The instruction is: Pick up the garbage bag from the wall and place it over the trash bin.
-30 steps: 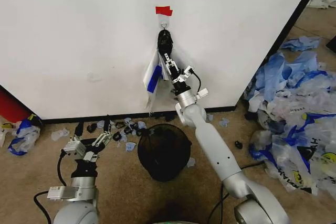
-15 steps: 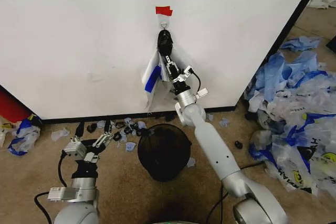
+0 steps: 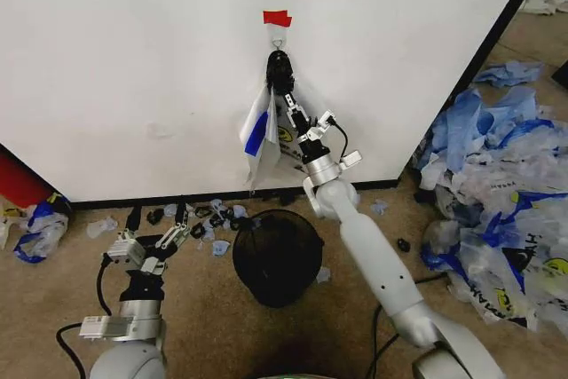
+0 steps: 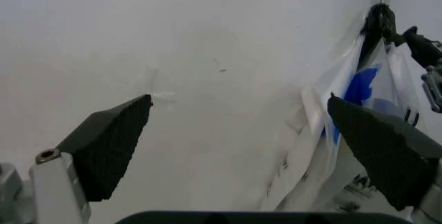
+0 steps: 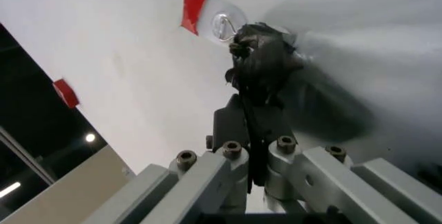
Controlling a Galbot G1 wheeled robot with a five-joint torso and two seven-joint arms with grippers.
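Setting: brown carpeted floor (image 3: 204, 317) before a white wall (image 3: 133, 68) with a black base strip.

Nearest, head view: left pincer (image 3: 158, 241), low at the robot's left above the floor, fingers apart, holding nothing. Its own wrist view shows the two dark pads (image 4: 111, 144) set wide, with bare wall between them and the bag hanging farther off.

Middle ground: trash bin (image 3: 277, 255), black wire mesh, upright on the floor just short of the wall and below the bag. Small blue and black scraps (image 3: 209, 217) lie along the base strip beside it. Heap of blue-and-white bags (image 3: 497, 193) on the floor at the robot's right.

Far, at the wall: garbage bag (image 3: 264, 135), whitish with blue, hanging from a small metal hook (image 3: 278, 42) under a red tape patch (image 3: 277, 18), its dark bunched top at the hook. Right pincer (image 3: 288, 104) is raised to the bag just below that bunch. The right wrist view shows what the head view does not: the fingers (image 5: 241, 125) closed together on the dark bunched plastic directly beneath the hook.
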